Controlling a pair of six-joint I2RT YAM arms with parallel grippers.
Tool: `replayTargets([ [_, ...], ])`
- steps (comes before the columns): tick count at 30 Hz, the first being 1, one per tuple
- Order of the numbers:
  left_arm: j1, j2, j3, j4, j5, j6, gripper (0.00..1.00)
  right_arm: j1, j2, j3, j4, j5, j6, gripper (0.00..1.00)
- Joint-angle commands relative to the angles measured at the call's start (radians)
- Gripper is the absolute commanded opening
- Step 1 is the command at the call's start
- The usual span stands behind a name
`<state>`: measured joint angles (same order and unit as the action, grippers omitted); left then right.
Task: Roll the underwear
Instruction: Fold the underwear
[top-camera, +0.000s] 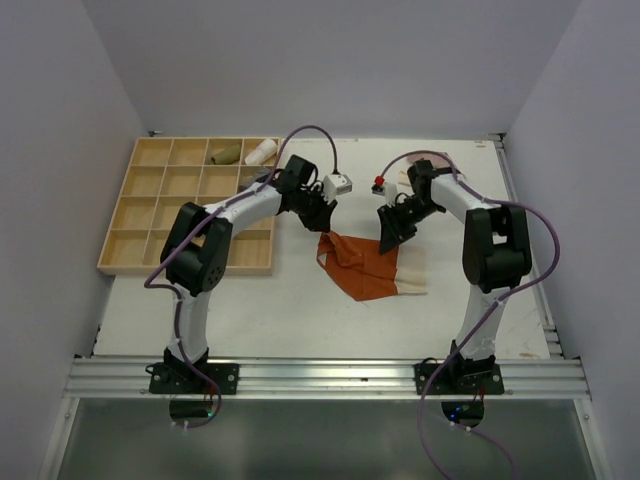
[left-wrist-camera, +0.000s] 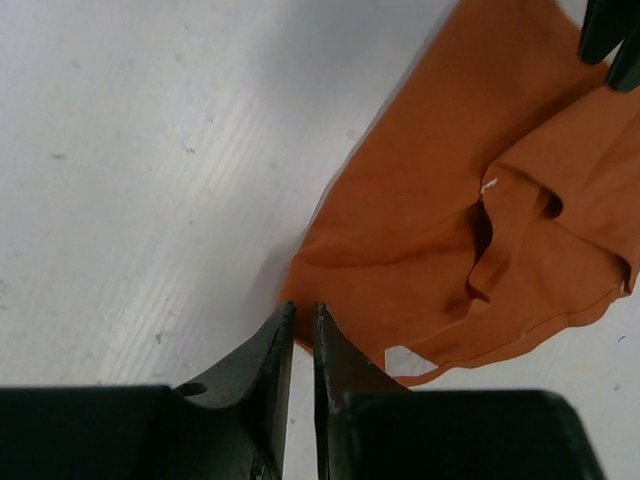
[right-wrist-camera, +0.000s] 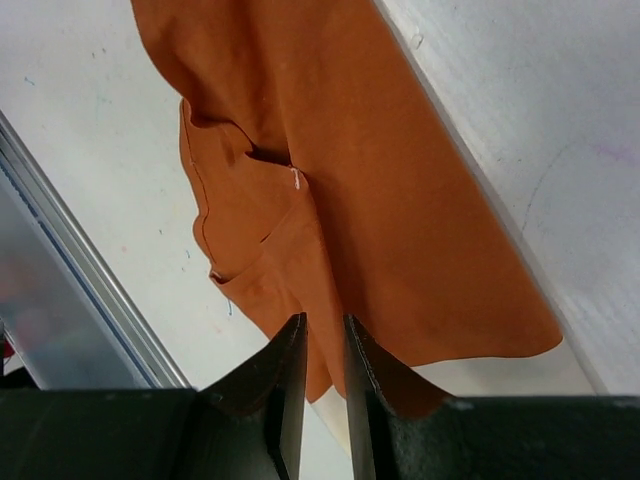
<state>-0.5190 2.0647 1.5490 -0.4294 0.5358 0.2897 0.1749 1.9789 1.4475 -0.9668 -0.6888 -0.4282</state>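
Jaws are pinching the rust-orange underwear (top-camera: 362, 270) at one end: left gripper (left-wrist-camera: 304, 307) on its corner, right gripper (right-wrist-camera: 323, 319) part open over its opposite edge.

A wooden compartment tray (top-camera: 150, 215) holds an olive roll (top-camera: 225, 153) and a white roll (top-camera: 262, 152).

Two arms (top-camera: 240, 210) (top-camera: 480, 235), one orange underwear (top-camera: 362, 268), one wooden tray (top-camera: 150, 215), two rolls (top-camera: 225, 154) (top-camera: 261, 152).
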Motion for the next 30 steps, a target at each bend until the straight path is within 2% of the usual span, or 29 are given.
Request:
replayTargets([
  [1, 0.005, -0.02, -0.065, -0.08, -0.059, 0.091, 0.16, 0.008, 0.009, -0.022, -0.004, 0.018, 0.005, 0.25],
  [7, 0.004, -0.017, -0.089, -0.049, -0.097, 0.089, 0.22, 0.021, 0.003, -0.042, -0.093, -0.024, -0.084, 0.21],
  [9, 0.005, -0.017, -0.083, -0.049, -0.097, 0.092, 0.28, 0.021, -0.005, -0.023, -0.119, -0.041, -0.116, 0.2],
  [13, 0.004, -0.044, -0.087, -0.036, -0.088, 0.104, 0.32, 0.021, -0.054, 0.002, -0.058, -0.07, -0.071, 0.25],
  [16, 0.004, -0.06, -0.079, -0.034, -0.082, 0.106, 0.33, 0.031, -0.06, 0.016, -0.001, -0.084, -0.026, 0.29],
  [23, 0.005, -0.058, -0.069, -0.035, -0.076, 0.088, 0.34, 0.072, 0.064, 0.076, -0.023, -0.077, -0.05, 0.32],
  [30, 0.028, -0.052, -0.067, -0.034, -0.063, 0.043, 0.34, 0.123, 0.075, 0.022, -0.01, -0.06, -0.08, 0.33],
])
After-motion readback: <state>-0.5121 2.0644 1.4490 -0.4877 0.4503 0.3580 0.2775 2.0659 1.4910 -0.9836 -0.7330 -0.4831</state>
